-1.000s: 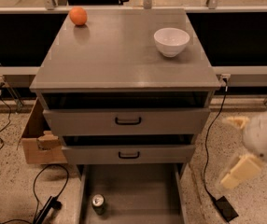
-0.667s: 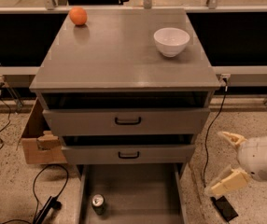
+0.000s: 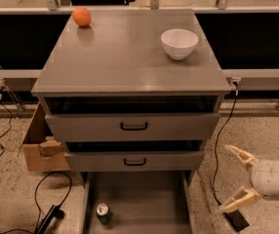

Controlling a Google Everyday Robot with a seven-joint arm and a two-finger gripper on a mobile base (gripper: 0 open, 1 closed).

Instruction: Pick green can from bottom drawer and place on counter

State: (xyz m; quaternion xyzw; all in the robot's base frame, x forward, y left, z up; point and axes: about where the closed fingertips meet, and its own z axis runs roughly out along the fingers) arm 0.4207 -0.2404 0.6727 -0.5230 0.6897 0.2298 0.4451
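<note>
My jaws have come down and swung in toward the cabinet, while the green can [image 3: 103,211] has stayed where it was. They now hang low at the right of the view, over the speckled floor just outside the bottom drawer [image 3: 144,199]. They are spread wide apart with nothing between them, and the white wrist [image 3: 272,179] sits behind them.

The can stands upright on the drawer floor, close to the left wall and well apart from me. The desk [image 3: 125,52] above carries an orange [image 3: 82,17] at the back left and a white bowl [image 3: 179,43] at the right.

I see several ways this could go wrong:

- **Drawer wall:** I have to cross the drawer's right wall to get in, and coming in too low would knock it.
- **Middle drawer:** Its front [image 3: 134,161] juts out over the back of the tray, so a steep descent could catch my wrist on it.
- **Tipping:** The can sits near the left wall, which leaves little room for my far finger. A nudge could tip it over or push it against the side.
- **Cable:** The black cable [image 3: 216,165] trailing beside me could snag as I sweep across.
</note>
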